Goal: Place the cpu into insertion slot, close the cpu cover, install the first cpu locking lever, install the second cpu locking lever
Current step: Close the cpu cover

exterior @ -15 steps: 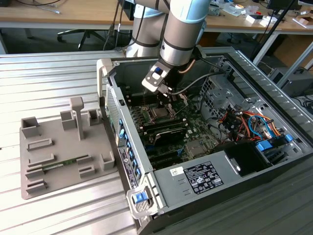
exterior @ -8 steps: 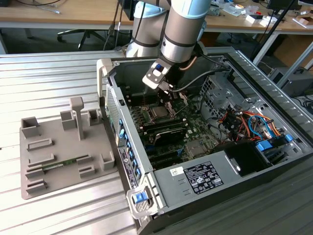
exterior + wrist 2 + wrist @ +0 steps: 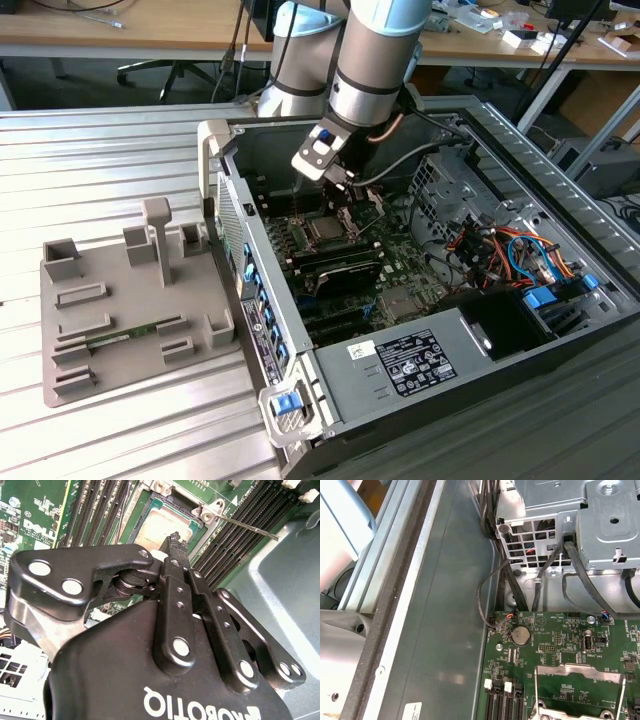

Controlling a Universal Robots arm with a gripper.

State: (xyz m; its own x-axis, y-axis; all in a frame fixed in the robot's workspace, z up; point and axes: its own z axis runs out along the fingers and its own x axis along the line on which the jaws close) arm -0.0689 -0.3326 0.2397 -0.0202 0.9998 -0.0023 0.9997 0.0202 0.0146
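Observation:
The cpu [image 3: 167, 522], a flat silvery square, lies in the insertion slot [image 3: 146, 504] on the green motherboard; in the exterior view the cpu [image 3: 325, 228] sits mid-case. My gripper [image 3: 174, 539] hangs just above the chip's edge, its black fingers [image 3: 176, 595] brought together, shut, with nothing visible between them. In the exterior view the gripper [image 3: 346, 198] is directly over the socket. The cpu cover [image 3: 580, 669], a silvery frame with a cut-out centre, appears raised off the socket. A thin locking lever [image 3: 245, 526] sticks out from the socket's corner over the memory slots.
The open computer case [image 3: 225, 150] walls the board in. A black module [image 3: 340, 268] lies beside the socket. A drive cage and cables [image 3: 500, 250] crowd the exterior view's right, and the power supply [image 3: 400, 360] is at the front. A grey parts fixture [image 3: 120, 320] stands outside the case.

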